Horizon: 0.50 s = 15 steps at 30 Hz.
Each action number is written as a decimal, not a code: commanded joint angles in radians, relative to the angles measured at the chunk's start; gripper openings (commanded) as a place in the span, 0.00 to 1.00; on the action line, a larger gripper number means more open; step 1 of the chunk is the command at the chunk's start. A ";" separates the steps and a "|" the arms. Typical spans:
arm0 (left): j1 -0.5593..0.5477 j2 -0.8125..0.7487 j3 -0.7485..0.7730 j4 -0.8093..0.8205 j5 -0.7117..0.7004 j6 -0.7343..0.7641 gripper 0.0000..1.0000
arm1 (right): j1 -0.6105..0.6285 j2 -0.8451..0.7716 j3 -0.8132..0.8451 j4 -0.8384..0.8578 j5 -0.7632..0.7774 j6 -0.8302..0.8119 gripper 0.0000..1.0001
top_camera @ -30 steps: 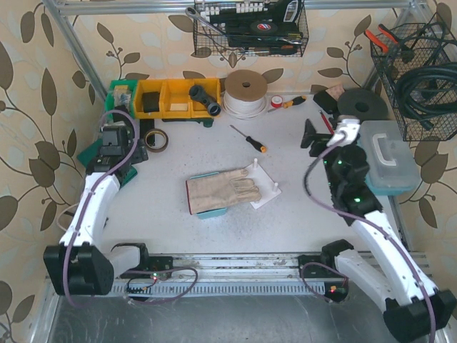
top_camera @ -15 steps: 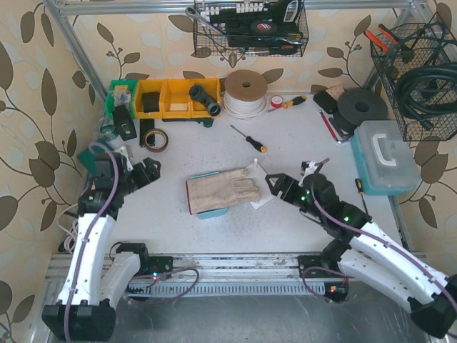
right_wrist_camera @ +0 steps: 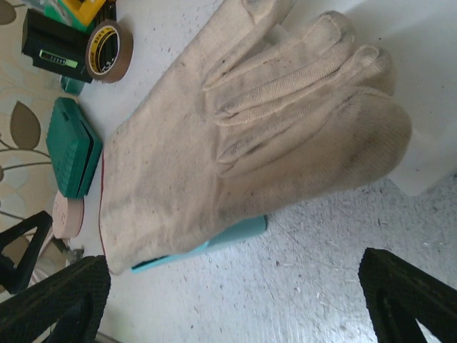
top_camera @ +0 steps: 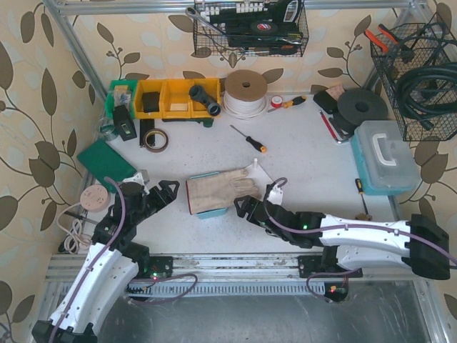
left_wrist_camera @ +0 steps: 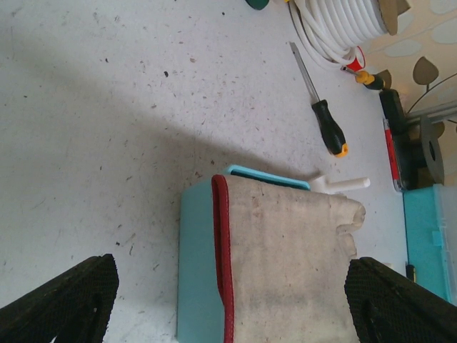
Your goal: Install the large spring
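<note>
Left jaws: wide apart and gripping nothing. They sit low over the tabletop at the lower left of the top view and face the cuff end of the glove.
Right jaws: also wide apart and gripping nothing. They are at the lower middle of the top view, near the glove's fingertips and not touching them.
Glove: lies flat in the middle of the tabletop, with its red-edged cuff to the left of the frame and its fingers to the right. In my left wrist view it fills only the right part of the space between my jaws.
Teal box: lies under the glove. It shows past the cuff and along the glove's lower edge.
White plate: just right of the glove, with the glove's fingertips lying over its near side. One peg stands upright at its upper edge, and my right arm covers its lower corner.
Spring: I cannot pick it out in any view.
Screwdriver: above the glove and well apart from it. It lies slantwise, its black handle toward the lower right.
Tape roll: upper left, apart from the glove.
</note>
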<state>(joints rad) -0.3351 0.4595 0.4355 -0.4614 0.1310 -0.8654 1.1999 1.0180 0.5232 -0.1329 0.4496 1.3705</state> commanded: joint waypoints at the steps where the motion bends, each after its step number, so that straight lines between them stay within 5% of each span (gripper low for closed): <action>1: -0.005 0.001 -0.018 0.115 -0.007 -0.013 0.89 | 0.007 0.060 -0.024 0.147 0.095 0.134 0.94; 15: -0.005 0.009 -0.033 0.139 -0.009 -0.010 0.89 | -0.052 0.341 0.046 0.323 -0.016 0.233 0.96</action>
<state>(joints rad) -0.3351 0.4587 0.4030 -0.3691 0.1314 -0.8700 1.1824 1.3083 0.5316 0.1062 0.4858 1.5581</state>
